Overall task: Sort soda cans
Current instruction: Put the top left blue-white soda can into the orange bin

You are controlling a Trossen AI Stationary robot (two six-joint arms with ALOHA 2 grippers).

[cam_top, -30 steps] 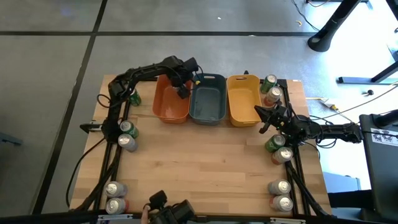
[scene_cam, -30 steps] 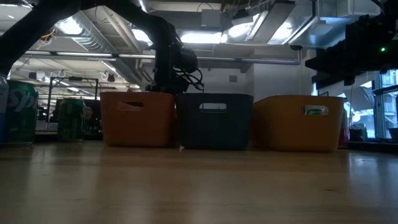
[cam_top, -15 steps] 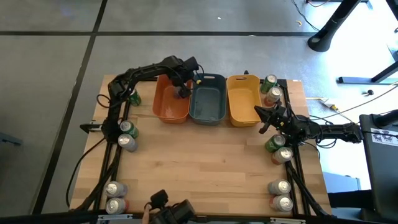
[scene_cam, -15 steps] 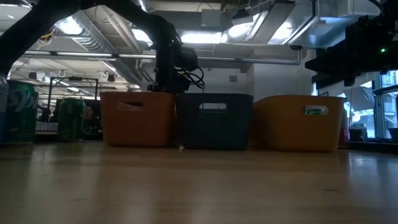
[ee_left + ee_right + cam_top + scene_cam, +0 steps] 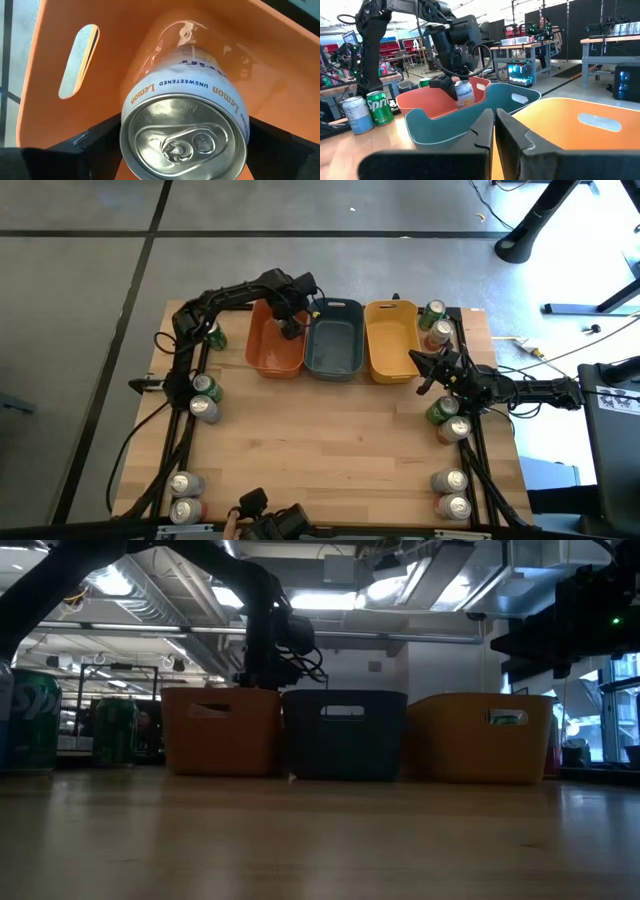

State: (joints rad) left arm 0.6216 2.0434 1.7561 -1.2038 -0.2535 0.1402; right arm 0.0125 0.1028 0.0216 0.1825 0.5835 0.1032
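Note:
My left gripper (image 5: pixel 289 326) is over the orange bin (image 5: pixel 262 360), shut on a soda can (image 5: pixel 186 125) with a silver top and a pale body printed "Lemon"; the right wrist view shows this can (image 5: pixel 464 93) too. My right gripper (image 5: pixel 419 370) is shut and empty, near the yellow bin's (image 5: pixel 391 368) right side. Other soda cans stand upright on the table: green ones (image 5: pixel 214 335) (image 5: pixel 205 386) and a silver one (image 5: pixel 206 409) on the left, and several along the right edge (image 5: pixel 433 314) (image 5: pixel 455 429). My left gripper pinches the can between its two fingers (image 5: pixel 100 137) at the upper body, just under the silver rim (image 5: pixel 131 107). The fingers come from above, one on each side. The can hangs upright over the orange bin's inside; its base is hidden.
The grey-blue bin (image 5: pixel 335 352) stands between the orange and yellow bins along the far side. Two cans stand at the near left corner (image 5: pixel 183 484) and two at the near right corner (image 5: pixel 452 480). The wooden table top (image 5: pixel 320 440) is bare in the middle.
My left gripper, still shut on the can, has stayed in place over the orange bin.

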